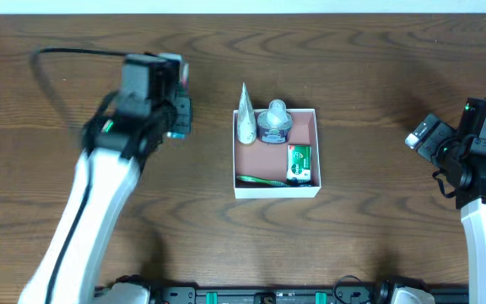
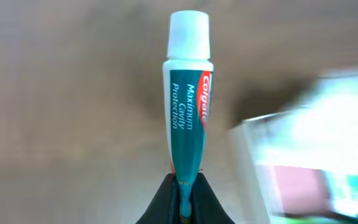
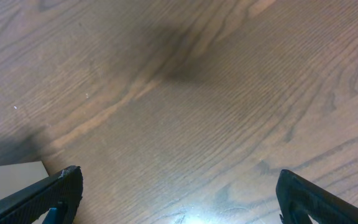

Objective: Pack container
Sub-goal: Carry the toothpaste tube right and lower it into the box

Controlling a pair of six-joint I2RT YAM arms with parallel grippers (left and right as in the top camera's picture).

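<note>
The container [image 1: 275,189] sits mid-table, a square white-walled box with a pinkish floor. It holds a white tube [image 1: 245,120], a round clear-capped bottle [image 1: 274,123], a green box [image 1: 299,163] and a green toothbrush [image 1: 258,180]. My left gripper [image 2: 184,198] is shut on the crimped tail of a teal Colgate toothpaste tube [image 2: 188,106] with a white cap. It holds the tube above the table left of the container, which shows blurred in the left wrist view [image 2: 303,134]. In the overhead view the left gripper [image 1: 178,110] hovers left of the box. My right gripper [image 3: 179,199] is open and empty over bare wood.
The right arm [image 1: 479,160] is at the far right of the wooden table, well away from the box. A corner of the container [image 3: 11,177] shows at the lower left of the right wrist view. A black cable [image 1: 66,52] loops behind the left arm.
</note>
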